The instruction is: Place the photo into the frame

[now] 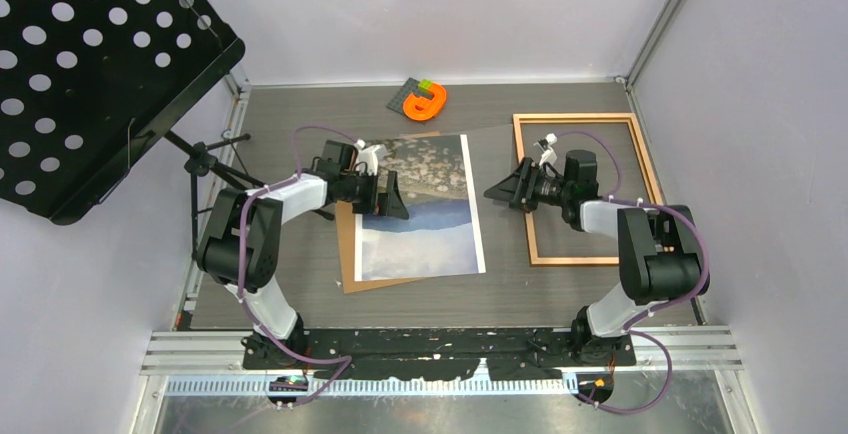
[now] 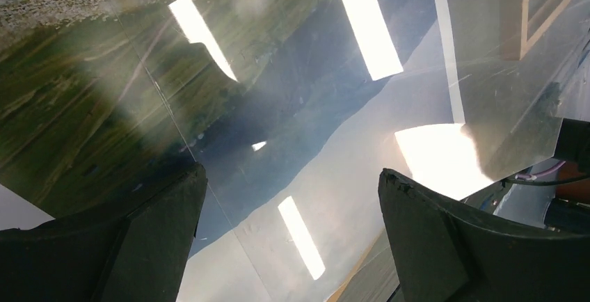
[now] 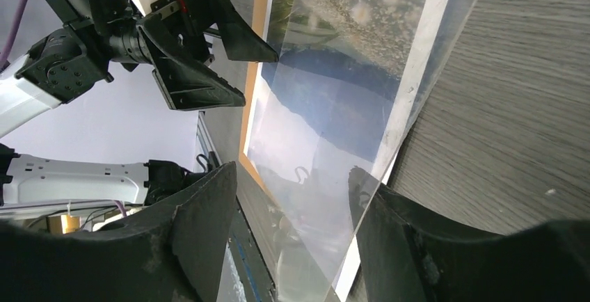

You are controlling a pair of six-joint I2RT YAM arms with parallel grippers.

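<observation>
The photo (image 1: 425,204) lies face up in the middle of the table on a brown backing board (image 1: 348,254). A clear sheet (image 3: 334,204) stands tilted over the photo, its edge raised on the right side. My left gripper (image 1: 393,197) is open at the photo's left edge, its jaws spread over the print (image 2: 292,107). My right gripper (image 1: 497,194) is open at the photo's right edge, and the sheet's raised edge passes between its spread fingers (image 3: 202,225). The wooden frame (image 1: 648,169) lies flat at the right, under my right arm.
An orange piece on a grey plate (image 1: 425,101) sits at the back centre. A black perforated music stand (image 1: 90,64) on a tripod (image 1: 205,159) overhangs the left side. White walls close the back and sides.
</observation>
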